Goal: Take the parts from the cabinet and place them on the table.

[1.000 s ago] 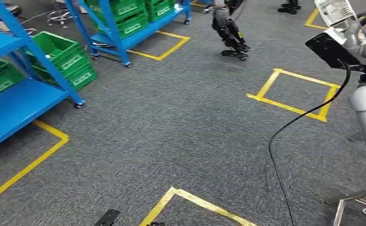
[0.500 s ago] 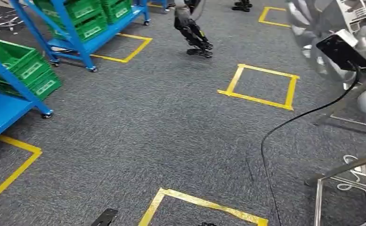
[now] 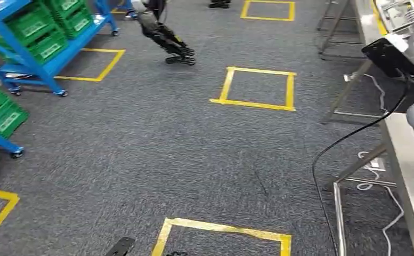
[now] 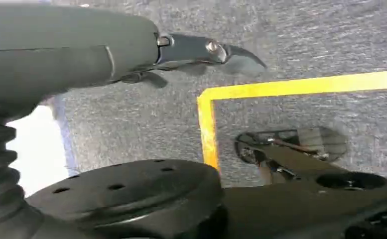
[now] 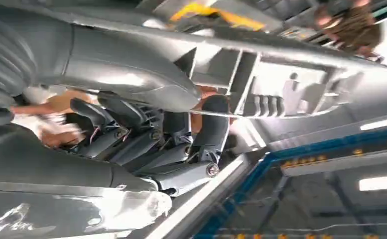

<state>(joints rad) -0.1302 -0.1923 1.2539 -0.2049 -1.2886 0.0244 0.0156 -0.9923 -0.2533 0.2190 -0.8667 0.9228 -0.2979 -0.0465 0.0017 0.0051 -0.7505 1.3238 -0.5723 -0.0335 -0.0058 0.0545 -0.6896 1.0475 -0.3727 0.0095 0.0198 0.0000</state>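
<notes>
While the head camera looks down on grey carpet marked with yellow tape squares [image 3: 257, 88], I read the right hand [image 5: 146, 134] from the right wrist view: its dark fingers [image 5: 211, 127] and thick grey thumb are wrapped around a flat silvery-white moulded plastic part with ribs and cut-outs [image 5: 281, 89], so this hand is grasping the part. In the head view the same part [image 3: 399, 15] sits raised at the upper right, just above the black wrist module [image 3: 388, 56] of the right arm, from which a black cable [image 3: 348, 138] hangs toward the floor. A pale-topped table with grey metal legs [image 3: 404, 160] runs along the right edge of the head view, directly beneath that arm; the part is above it and not touching it. On the left, blue steel shelving racks [image 3: 31, 64] carry green plastic crates [image 3: 31, 26], well apart from the part. The dark legs of another robot [image 3: 167, 40] stand near the far rack. In the left wrist view I see the left hand [image 4: 131, 55] over the carpet beside a yellow tape corner [image 4: 206, 99]; one dark fingertip [image 4: 231, 50] shows past the grey cover with nothing against it, but I cannot tell whether that hand is released or clenched.
</notes>
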